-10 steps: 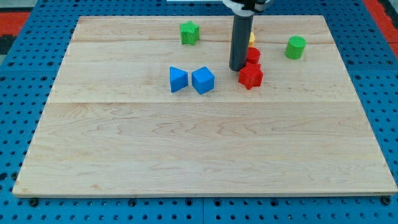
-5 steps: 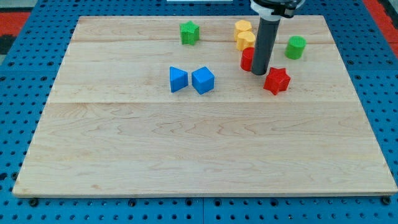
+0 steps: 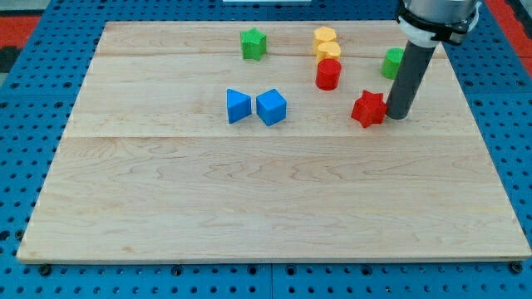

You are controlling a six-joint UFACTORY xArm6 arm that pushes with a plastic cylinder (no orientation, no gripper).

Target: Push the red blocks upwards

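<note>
No claw is fitted, so nothing is held: my tip (image 3: 396, 115) rests just right of, apparently touching, the red star block (image 3: 368, 109), level with it, not below, so poorly placed for pushing upward; red cylinder (image 3: 328, 74) sits under the yellow blocks (image 3: 327, 45).

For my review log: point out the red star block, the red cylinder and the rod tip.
red star block (image 3: 368, 109), camera view, on its top face.
red cylinder (image 3: 328, 74), camera view, on its side wall.
my tip (image 3: 397, 115), camera view, rod's very end, just right of the star.
</note>
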